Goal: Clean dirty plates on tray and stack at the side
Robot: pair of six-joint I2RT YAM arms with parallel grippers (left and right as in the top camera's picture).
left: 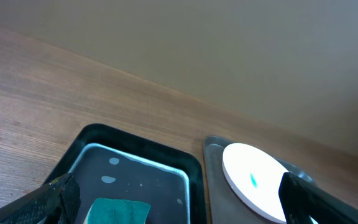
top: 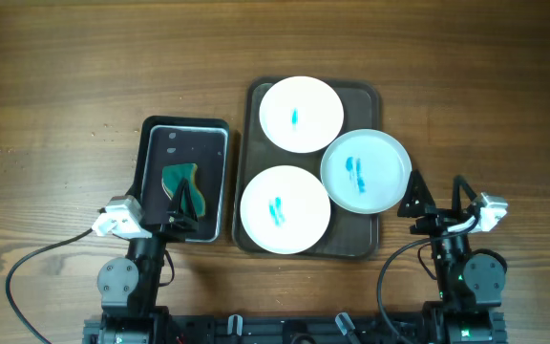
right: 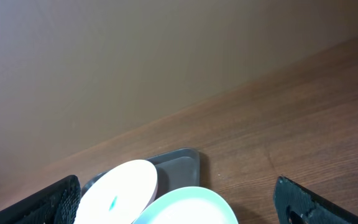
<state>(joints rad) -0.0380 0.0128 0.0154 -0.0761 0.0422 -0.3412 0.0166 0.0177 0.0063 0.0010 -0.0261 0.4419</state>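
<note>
Overhead, three blue-smeared white round plates (top: 301, 115) lie on the brown tray (top: 369, 246). Left of it, the teal sponge (top: 174, 176) lies at the tips of the left tool (top: 184, 204), its fingers spread; the right tool (top: 438, 191) gapes too.

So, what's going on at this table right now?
Nothing is being handled yet. The far plate, right plate and near plate lie on the tray, each with a blue smear. A green sponge sits in the black tray. The left pincer is open over the sponge's near end. The right pincer is open beside the right plate. No plate is stacked aside.
</note>
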